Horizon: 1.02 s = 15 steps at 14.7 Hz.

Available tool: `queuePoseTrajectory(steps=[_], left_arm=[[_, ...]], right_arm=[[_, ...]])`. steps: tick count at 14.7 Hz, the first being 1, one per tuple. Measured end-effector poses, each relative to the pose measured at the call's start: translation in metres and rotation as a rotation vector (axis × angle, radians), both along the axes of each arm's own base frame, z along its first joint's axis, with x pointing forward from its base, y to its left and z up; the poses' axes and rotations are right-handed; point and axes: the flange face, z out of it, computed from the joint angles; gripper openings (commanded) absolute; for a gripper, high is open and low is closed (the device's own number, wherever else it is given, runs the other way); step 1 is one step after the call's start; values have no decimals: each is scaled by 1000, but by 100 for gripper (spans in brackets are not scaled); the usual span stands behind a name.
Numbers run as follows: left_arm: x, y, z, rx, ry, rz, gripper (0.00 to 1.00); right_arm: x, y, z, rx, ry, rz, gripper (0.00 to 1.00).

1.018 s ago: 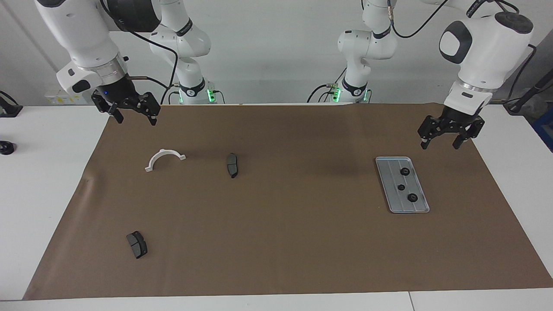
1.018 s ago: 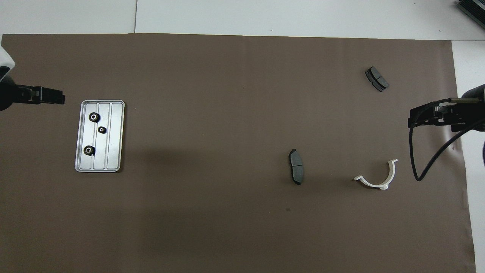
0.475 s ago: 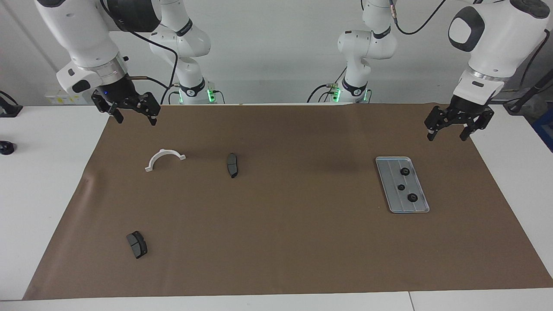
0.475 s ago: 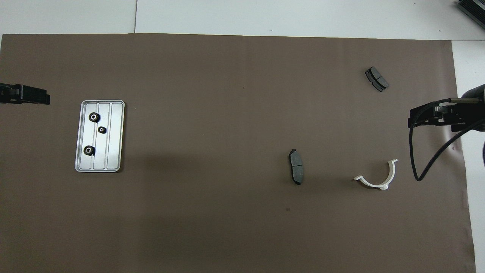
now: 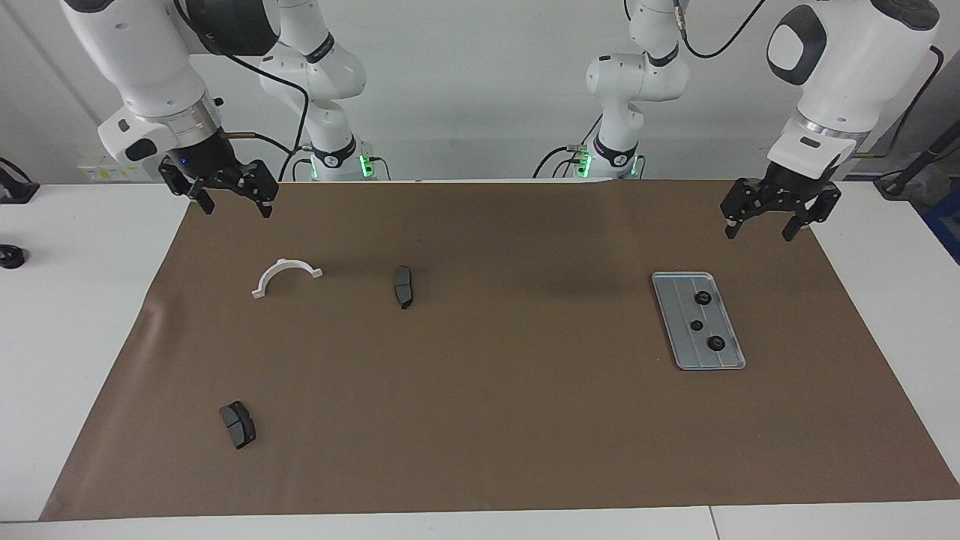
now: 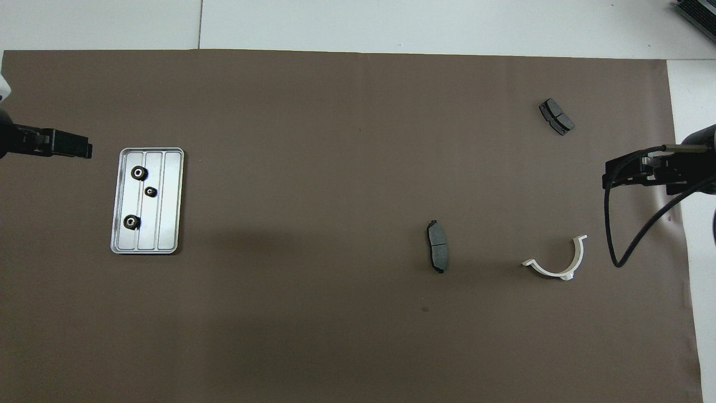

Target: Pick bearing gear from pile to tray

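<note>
The silvery grooved tray (image 5: 679, 315) lies on the brown mat at the left arm's end, and it also shows in the overhead view (image 6: 168, 201). Three small black gears (image 5: 703, 298) (image 5: 697, 325) (image 5: 716, 343) lie in it. The pile is a white semicircular bracket (image 5: 283, 263) and two dark brake pads (image 5: 403, 286) (image 5: 238, 424) at the right arm's end; no gear shows among them. My left gripper (image 5: 758, 235) hangs open and empty over the mat beside the tray. My right gripper (image 5: 236, 211) hangs open and empty over the mat's corner beside the bracket.
The brown mat (image 5: 487, 420) covers most of the white table. In the overhead view the bracket (image 6: 545, 270) and the pads (image 6: 437, 253) (image 6: 556, 116) lie well apart. A black cable (image 6: 609, 224) hangs from the right arm by the bracket.
My left gripper rose, swung out toward the table's end, then came back a little toward the tray, still open. The right arm has not moved. No part has moved.
</note>
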Motion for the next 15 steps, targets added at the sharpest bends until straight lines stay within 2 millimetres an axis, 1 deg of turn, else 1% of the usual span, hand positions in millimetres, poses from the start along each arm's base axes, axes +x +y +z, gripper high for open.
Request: queuePoseTrajectory(steps=[1,4,6,10,15], left_arm=[[-3,0,2,0,9,-1,100],[-19,5,18,-2,29,5,100],[-25,8,23,-3,34,10,100],[-27,2,22,0,49,0,100],[-29,3,20,2,72,2,100]], right_arm=[[0,0,0,0,0,0,100],[0,0,0,0,0,0,100],[0,0,0,0,0,0,100],[0,0,0,0,0,0,100],[0,0,0,0,0,0,100]])
